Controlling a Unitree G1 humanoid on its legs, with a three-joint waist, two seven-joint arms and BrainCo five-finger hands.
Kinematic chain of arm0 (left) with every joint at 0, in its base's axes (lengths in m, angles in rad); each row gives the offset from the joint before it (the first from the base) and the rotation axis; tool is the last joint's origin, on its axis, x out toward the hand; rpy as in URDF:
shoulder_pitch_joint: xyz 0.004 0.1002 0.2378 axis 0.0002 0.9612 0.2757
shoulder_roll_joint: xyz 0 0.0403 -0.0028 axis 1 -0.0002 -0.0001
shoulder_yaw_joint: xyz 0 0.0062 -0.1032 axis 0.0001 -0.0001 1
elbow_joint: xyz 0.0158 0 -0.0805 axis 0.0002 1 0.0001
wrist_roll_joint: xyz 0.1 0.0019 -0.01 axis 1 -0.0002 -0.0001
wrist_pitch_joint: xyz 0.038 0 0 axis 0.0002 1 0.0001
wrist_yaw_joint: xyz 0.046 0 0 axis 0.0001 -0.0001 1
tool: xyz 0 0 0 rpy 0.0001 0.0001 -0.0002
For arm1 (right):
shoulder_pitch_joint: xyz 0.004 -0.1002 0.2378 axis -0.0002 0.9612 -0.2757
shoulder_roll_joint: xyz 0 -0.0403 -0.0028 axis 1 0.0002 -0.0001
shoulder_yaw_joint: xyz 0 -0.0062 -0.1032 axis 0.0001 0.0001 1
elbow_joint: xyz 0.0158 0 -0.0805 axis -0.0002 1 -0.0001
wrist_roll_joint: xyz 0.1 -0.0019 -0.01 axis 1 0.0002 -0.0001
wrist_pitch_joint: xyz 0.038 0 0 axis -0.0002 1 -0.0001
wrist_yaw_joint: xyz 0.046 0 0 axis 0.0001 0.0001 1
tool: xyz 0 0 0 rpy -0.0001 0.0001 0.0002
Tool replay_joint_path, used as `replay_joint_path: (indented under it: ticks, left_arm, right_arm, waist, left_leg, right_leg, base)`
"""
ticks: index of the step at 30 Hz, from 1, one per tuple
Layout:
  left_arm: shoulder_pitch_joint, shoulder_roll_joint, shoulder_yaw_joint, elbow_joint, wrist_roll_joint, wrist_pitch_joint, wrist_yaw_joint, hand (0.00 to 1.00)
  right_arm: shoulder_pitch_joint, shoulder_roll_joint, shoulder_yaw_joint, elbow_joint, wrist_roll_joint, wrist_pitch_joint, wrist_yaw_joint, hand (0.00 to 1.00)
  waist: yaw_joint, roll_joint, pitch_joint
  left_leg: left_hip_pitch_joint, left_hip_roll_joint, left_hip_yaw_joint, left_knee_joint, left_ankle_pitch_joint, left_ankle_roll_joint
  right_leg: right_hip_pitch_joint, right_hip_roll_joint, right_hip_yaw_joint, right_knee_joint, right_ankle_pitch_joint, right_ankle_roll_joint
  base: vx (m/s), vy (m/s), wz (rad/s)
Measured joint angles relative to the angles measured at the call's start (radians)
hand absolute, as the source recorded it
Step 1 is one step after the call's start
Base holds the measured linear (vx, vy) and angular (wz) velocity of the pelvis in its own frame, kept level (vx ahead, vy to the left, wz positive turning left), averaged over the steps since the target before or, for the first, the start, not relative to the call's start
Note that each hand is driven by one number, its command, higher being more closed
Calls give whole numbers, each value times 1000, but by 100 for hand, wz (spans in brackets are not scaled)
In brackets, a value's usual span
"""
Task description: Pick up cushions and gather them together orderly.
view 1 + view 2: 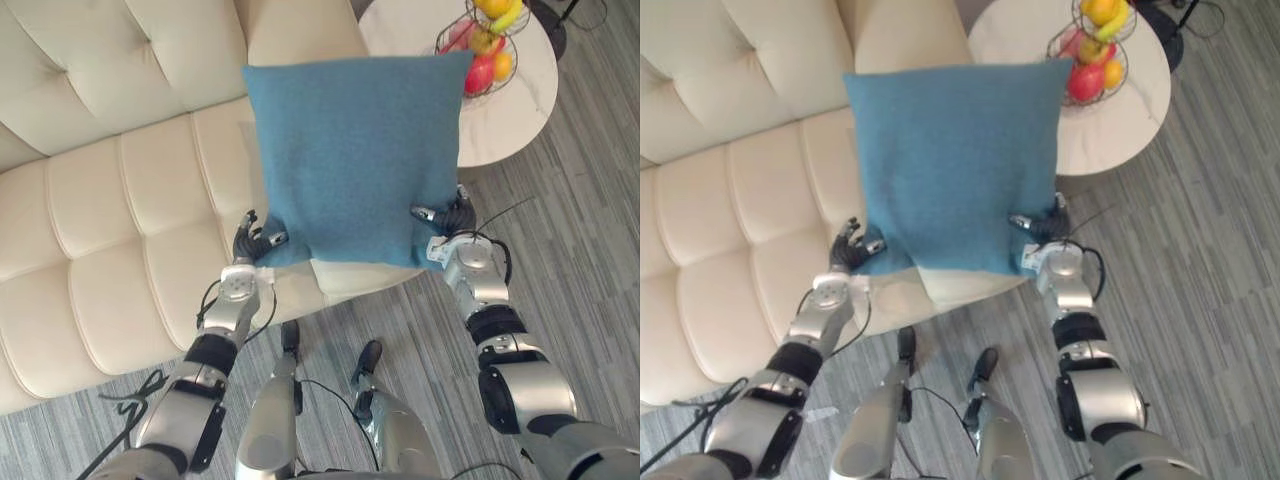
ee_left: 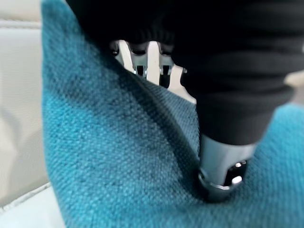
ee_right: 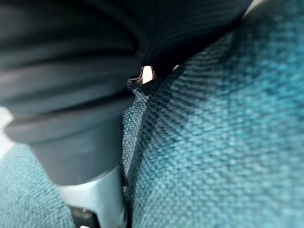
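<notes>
Fingers of left hand: curled behind the lower left corner of the blue cushion, thumb pressed on the front face, pinching the cloth. Same at right hand: pinching the lower right corner, cloth bunched in the grip in the right wrist view.

Cushion held upright in the air, flat face to the camera, lifted clear of the cream sofa and hiding part of its seat and armrest. Round white counter just past the cushion's right edge, wire fruit basket on it near the cushion's top right corner. Grey floor below.

Likely mid-carry, not yet set down.

Risks, as judged from here:
- Held by the bottom corners only, so top-heavy. Could flop forward or back and twist out of the pinch, more so on a quick swing.
- Small bite of cloth under each thumb. Could slip on one side, leaving the cushion dangling from one corner or dropped to the floor.
- Close to the counter. A sweep to the right could clip the fruit basket and tip it.
- Blocks the head camera's sight of the seat behind. Hard to aim the put-down, so crooked placement possible.
</notes>
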Motion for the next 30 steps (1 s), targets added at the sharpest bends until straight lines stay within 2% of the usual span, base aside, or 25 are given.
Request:
replay_joint_path:
  ticks: [1, 3, 10, 14, 20, 23, 26, 28, 30]
  left_arm:
    - [-14, 1, -1, -1, -1, 0, 5, 100]
    - [-39, -1, -5, -3, -5, 0, 18, 100]
    - [-39, -6, -14, -131, -14, -2, 53, 100]
    - [-24, -7, -41, -205, -43, -3, 66, 100]
    - [158, -10, -66, -455, -43, -38, 57, 100]
    - [259, -20, -69, -498, -43, -44, 24, 100]
    - [406, -24, -68, -537, -53, -43, -12, 100]
    - [518, -24, -67, -576, -54, -40, -57, 100]
    - [584, -27, -64, -618, -57, -37, -76, 100]
  right_arm:
    - [-1, -1, 0, -17, 0, -5, -1, 100]
    - [1, 1, 0, -50, 0, -14, -9, 100]
    - [47, 1, -3, -120, 8, -36, -39, 100]
    - [106, 17, -3, -132, 39, -41, -39, 100]
    - [352, 94, 4, -277, 68, -39, -37, 100]
    - [441, 118, 4, -317, 66, -39, -29, 100]
    - [553, 120, 11, -378, 60, -32, 5, 100]
    - [645, 120, 14, -441, 26, -32, 45, 100]
    - [698, 124, 16, -493, 24, -29, 64, 100]
  waist:
    - [-1, 0, 1]
    - [-1, -2, 24]
    - [-3, -2, 24]
    - [-1, -2, 23]
    - [0, 3, 4]
    - [-13, 4, -9]
    - [-21, 5, -68]
    - [-22, 10, -135]
    - [-22, 20, -163]
  left_leg:
    - [-11, 2, 0, -12, 11, -1]
    - [-14, 6, 1, -26, 24, -4]
    - [-28, 7, 22, -24, 29, -6]
    - [20, 6, 25, -24, 28, -6]
    - [114, 3, 24, -57, 24, -11]
    - [145, -3, 21, -58, 23, -10]
    - [176, -6, 10, -58, 9, -15]
    - [193, -4, -4, -58, 5, -16]
    - [210, -9, -14, -58, 3, -16]
  right_leg:
    - [-20, 0, 2, 7, 1, -1]
    - [-37, 2, 4, 18, 3, -4]
    - [-59, -3, 10, 32, 2, -4]
    - [-6, -3, 11, 22, 2, -4]
    - [89, 2, 16, -17, -1, 0]
    - [133, 4, 14, -38, 2, 4]
    - [184, 13, 9, -72, 4, 8]
    - [213, 15, 1, -90, 5, 9]
    - [242, 15, -12, -103, 5, 9]
  base:
    - [-72, -9, -5]
    - [-53, -1, -5]
    - [6, 0, -2]
    - [47, -5, 1]
    - [48, 3, -1]
    - [35, 21, 5]
    - [50, 13, 10]
    - [85, -6, 11]
    - [42, 7, 16]
